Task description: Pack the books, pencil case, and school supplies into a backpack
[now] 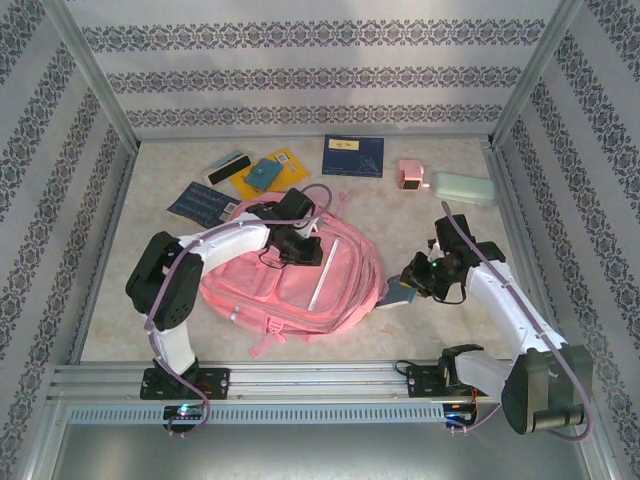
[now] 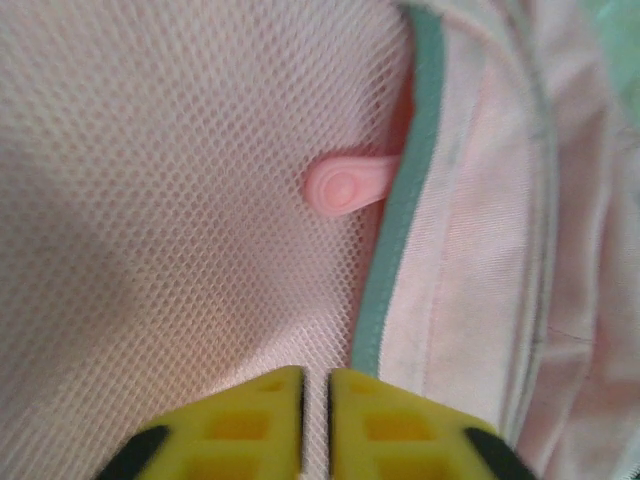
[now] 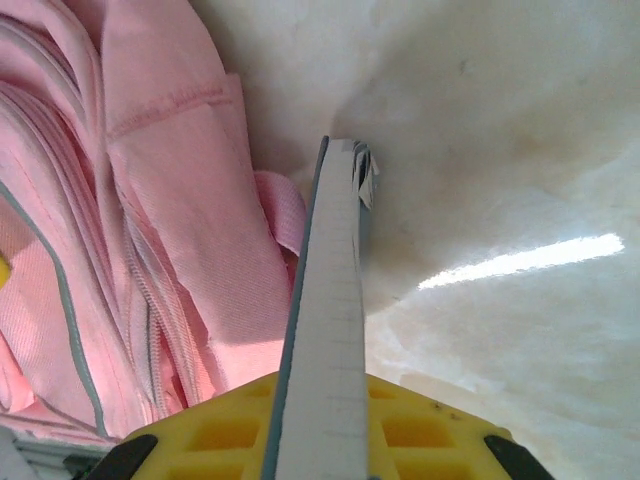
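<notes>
Marbled tabletop (image 1: 420,215) is carrying the pink backpack (image 1: 335,290) centrally. Right claw (image 3: 325,395) is clamping a thin book (image 3: 325,290) edge-on just beside it. Left claw (image 2: 315,385) is hovering over the mesh, nearly closed, gripping nothing visible. Risk: with the opening unheld, the book is likely to snag and slip.

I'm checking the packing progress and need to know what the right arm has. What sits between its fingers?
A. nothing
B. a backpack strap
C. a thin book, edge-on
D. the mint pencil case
C: in the right wrist view a thin book stands edge-on, clamped between the yellow fingers, just beside the pink backpack.
</notes>
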{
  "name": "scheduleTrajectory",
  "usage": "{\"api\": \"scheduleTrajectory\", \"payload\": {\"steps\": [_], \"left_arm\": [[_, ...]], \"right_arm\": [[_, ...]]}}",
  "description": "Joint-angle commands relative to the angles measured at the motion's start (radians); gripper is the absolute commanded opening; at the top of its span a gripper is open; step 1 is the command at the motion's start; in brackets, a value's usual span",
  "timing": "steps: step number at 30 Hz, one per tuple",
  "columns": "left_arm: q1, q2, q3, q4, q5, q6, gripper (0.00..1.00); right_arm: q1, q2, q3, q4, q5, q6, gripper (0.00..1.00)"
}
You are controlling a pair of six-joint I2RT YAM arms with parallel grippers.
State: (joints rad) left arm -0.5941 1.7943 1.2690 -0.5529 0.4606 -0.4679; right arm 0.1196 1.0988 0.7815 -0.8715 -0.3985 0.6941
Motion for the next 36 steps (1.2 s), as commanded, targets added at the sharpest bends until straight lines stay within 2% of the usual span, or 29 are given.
{"api": "scheduleTrajectory", "payload": {"steps": [1, 5, 9, 12, 16, 20, 25, 27, 30, 33, 36], "left_arm": [[0.032, -0.075, 0.012, 0.004, 0.021, -0.034, 0.24], [0.044, -0.141, 0.010, 0.047, 0.062, -0.067, 0.46], [0.068, -0.203, -0.008, 0.109, 0.105, -0.123, 0.58], [0.101, -0.239, -0.036, 0.192, 0.171, -0.191, 0.69], [0.153, -0.272, -0.120, 0.420, 0.296, -0.347, 0.78], [0.174, -0.282, -0.183, 0.586, 0.381, -0.439, 0.79], [0.176, -0.252, -0.237, 0.797, 0.465, -0.552, 0.78], [0.176, -0.230, -0.259, 0.924, 0.500, -0.631, 0.78], [0.175, -0.177, -0.289, 1.198, 0.559, -0.819, 0.77], [0.176, -0.128, -0.312, 1.390, 0.563, -0.948, 0.74], [0.176, -0.108, -0.321, 1.444, 0.564, -0.986, 0.72]], "right_arm": [[0.002, -0.039, 0.100, -0.093, 0.082, -0.011, 0.00], [0.082, -0.036, 0.236, -0.112, 0.131, -0.012, 0.00], [0.143, 0.029, 0.389, -0.088, 0.098, -0.024, 0.01], [0.149, 0.053, 0.436, 0.053, -0.064, 0.032, 0.00], [0.155, 0.096, 0.449, 0.273, -0.258, 0.160, 0.00], [0.158, 0.106, 0.453, 0.358, -0.300, 0.221, 0.00], [0.160, 0.099, 0.346, 0.626, -0.430, 0.401, 0.00], [0.162, 0.089, 0.314, 0.667, -0.438, 0.433, 0.00], [0.159, 0.075, 0.277, 0.711, -0.447, 0.468, 0.00], [0.155, 0.064, 0.248, 0.759, -0.448, 0.503, 0.00], [0.153, 0.058, 0.225, 0.816, -0.454, 0.549, 0.00]]}}
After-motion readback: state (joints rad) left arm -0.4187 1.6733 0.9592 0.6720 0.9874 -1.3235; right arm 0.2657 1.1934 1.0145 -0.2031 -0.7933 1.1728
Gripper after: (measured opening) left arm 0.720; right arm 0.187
